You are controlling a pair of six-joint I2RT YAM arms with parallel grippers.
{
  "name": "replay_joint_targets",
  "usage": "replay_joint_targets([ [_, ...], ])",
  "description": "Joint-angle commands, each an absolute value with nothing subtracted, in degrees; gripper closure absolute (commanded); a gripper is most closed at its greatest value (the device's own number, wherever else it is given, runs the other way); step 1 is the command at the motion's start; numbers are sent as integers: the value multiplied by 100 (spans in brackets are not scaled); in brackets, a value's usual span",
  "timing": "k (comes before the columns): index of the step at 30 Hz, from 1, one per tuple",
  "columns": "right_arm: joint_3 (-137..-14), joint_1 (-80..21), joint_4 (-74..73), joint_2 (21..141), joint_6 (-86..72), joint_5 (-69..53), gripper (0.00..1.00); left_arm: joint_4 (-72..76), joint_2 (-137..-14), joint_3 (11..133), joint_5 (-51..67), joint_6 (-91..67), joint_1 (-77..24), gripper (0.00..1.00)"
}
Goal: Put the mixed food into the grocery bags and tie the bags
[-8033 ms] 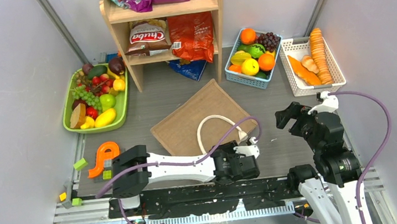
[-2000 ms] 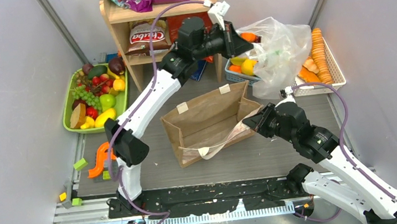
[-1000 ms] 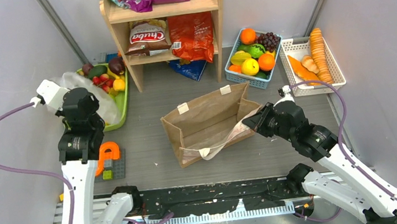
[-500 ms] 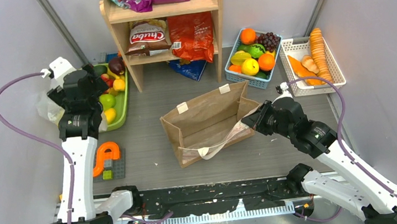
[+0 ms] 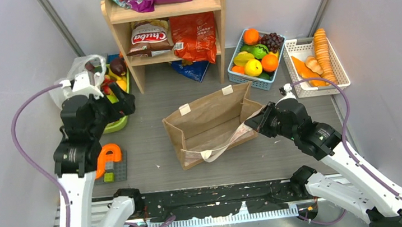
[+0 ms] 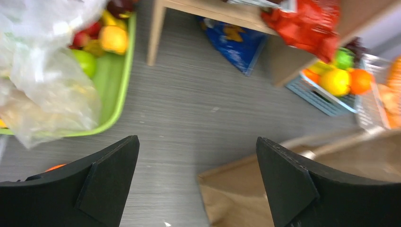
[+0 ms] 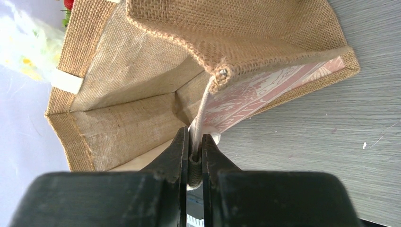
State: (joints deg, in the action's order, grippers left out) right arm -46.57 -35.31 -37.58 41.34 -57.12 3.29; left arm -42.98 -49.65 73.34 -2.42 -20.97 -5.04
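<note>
At the far left a green tray (image 5: 114, 124) of fruit sits on the desk, and the clear plastic bag (image 6: 42, 80) lies crumpled over its far end, apparently draped on the fruit, though the blur makes it hard to say how much it covers. Just beside the tray's right rim the left gripper (image 5: 121, 104) hangs above the grey desk (image 6: 189, 104) with its fingers spread wide, grasping nothing and apart from the bag. Behind, a wooden shelf (image 5: 137, 61) carries a brown-white snack packet (image 5: 148, 37) and a red-orange snack packet (image 5: 195, 35). In the middle the burlap tote (image 5: 210, 118) stands with its mouth open upward. The right gripper (image 7: 191, 151) is clenched on the tote's white handle (image 7: 201, 113) at the bag's right corner. Farther right, a blue basket (image 5: 240, 76) holds oranges, a lemon and grapes, and a white basket (image 5: 297, 83) stands next to it.
</note>
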Motion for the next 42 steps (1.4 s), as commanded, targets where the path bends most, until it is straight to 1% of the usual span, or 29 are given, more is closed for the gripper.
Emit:
replay_joint_targets([
  [1, -4908, -3560, -3586, 4205, -5701, 228, 95, -4194, -4528, 7139, 599, -2650, -885, 2],
  [5, -4901, -3559, -3570, 4239, -5712, 206, 95, -4217, -4356, 6924, 1114, -3095, -1327, 6],
  [7, -4880, -3558, -3567, 4229, -5734, 217, 95, -4300, -4354, 6790, 1238, -3367, -1709, 8],
  [12, -4795, -3555, -3507, 4189, -5788, 225, 95, -4071, -4332, 6134, 613, -3943, -2891, 7],
  [16, -4756, -3555, -3480, 4174, -5800, 192, 95, -3511, -4502, 5690, 684, -4433, -3519, 7],
  [21, -4719, -3560, -3507, 4073, -5807, 200, 95, -3425, -4912, 5670, 70, -4548, -4093, 6],
  [24, -4672, -3557, -3512, 4003, -5840, 229, 95, -3477, -5070, 5531, -461, -4715, -4260, 10],
  [25, -4670, -3559, -3519, 3974, -5842, 233, 95, -3517, -5086, 5472, -609, -4774, -4284, 16],
  [26, -4661, -3559, -3526, 3964, -5844, 247, 95, -3561, -5069, 5408, -755, -4808, -4296, 25],
  [28, -4666, -3560, -3547, 3931, -5836, 257, 95, -3718, -4912, 5327, -1231, -4784, -4298, 46],
  [29, -4669, -3560, -3552, 3923, -5814, 260, 95, -3797, -4779, 5282, -1449, -4726, -4300, 60],
  [30, -4672, -3560, -3547, 3921, -5794, 252, 95, -3851, -4635, 5274, -1702, -4630, -4298, 72],
  [31, -4668, -3560, -3495, 3918, -5707, 227, 91, -3932, -4483, 5293, -1907, -4515, -4293, 82],
  [32, -4676, -3560, -3448, 3919, -5618, 149, 80, -4034, -4359, 5363, -2107, -4354, -4283, 90],
  [33, -4733, -3555, -3358, 3931, -5344, 118, 51, -4193, -4285, 5467, -2272, -4124, -4262, 96],
  [34, -4814, -3558, -3362, 3943, -5186, 146, 37, -4391, -4243, 5621, -2403, -4010, -4214, 100],
  [35, -5053, -3559, -3477, 3976, -4885, 218, 19, -4607, -4234, 5779, -2515, -3844, -4159, 100],
  [37, -5507, -3560, -3699, 4043, -4312, 473, 9, -4932, -4228, 6044, -2609, -3457, -4056, 100],
  [39, -5925, -3560, -3737, 4121, -3737, 545, 8, -5176, -4196, 6204, -2642, -3245, -3956, 100],
  [42, -6305, -3554, -3489, 4355, -3016, 323, 9, -5335, -4090, 6237, -2557, -3095, -3744, 100],
])
